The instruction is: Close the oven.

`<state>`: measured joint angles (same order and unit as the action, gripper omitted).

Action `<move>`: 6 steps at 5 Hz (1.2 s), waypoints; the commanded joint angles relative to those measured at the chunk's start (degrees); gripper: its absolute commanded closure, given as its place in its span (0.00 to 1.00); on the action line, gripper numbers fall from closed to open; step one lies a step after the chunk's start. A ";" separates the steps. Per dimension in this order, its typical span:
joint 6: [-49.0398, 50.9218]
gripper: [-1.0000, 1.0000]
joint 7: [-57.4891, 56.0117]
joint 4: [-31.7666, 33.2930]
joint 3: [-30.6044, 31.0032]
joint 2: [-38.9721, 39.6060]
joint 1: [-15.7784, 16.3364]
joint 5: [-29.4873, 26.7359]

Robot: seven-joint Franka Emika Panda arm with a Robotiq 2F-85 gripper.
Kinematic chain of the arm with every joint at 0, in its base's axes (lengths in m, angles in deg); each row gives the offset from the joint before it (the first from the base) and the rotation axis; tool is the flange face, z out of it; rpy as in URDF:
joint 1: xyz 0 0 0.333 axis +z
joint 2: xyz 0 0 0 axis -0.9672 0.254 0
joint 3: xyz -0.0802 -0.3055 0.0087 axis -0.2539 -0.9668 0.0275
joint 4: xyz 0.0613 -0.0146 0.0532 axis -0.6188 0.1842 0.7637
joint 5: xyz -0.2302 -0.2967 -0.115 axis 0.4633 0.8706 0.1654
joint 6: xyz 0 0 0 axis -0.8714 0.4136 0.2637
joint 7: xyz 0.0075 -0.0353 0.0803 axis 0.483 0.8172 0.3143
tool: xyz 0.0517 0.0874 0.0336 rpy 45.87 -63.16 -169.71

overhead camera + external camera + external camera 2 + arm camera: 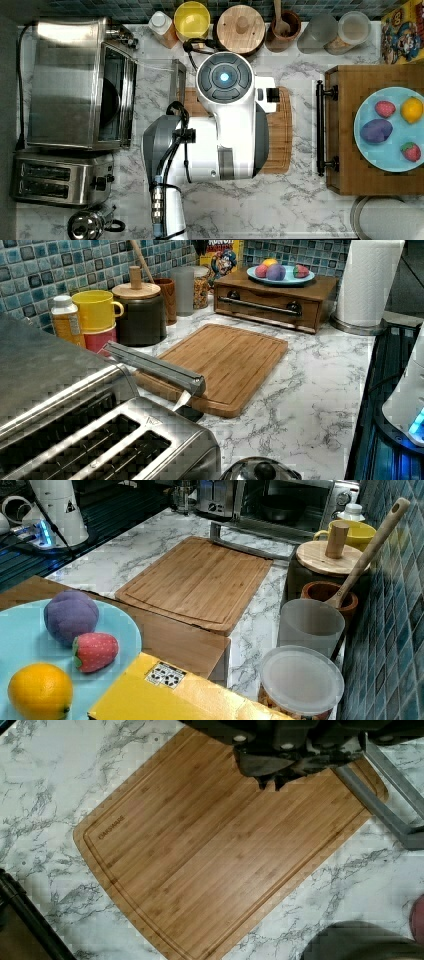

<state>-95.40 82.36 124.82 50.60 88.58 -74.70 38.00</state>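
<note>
In the top view, going left to right: the oven (65, 82) sits at the left edge with its door (150, 82) dropped open, handle bar (178, 81) by the cutting board (280, 130). The arm (220, 125) hangs over that board. The gripper (270, 780) looks pressed together, holding nothing.

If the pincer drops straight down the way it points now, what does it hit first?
Most likely the bamboo cutting board, which lies directly beneath the pincer in the wrist view. The oven door's bar handle sits off to the side, not in that line.
</note>
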 commanded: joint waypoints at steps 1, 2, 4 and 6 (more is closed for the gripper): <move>-7.67 1.00 -7.68 7.22 -0.29 -3.31 -0.20 -4.72; -20.28 1.00 -18.60 13.57 -2.04 -2.56 -1.67 -10.71; -28.29 1.00 -52.51 18.79 -4.64 0.38 -3.89 -35.81; -33.97 1.00 -78.25 24.71 -4.49 1.22 -2.99 -58.10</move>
<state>-128.27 8.52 146.20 46.84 89.92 -76.99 -14.93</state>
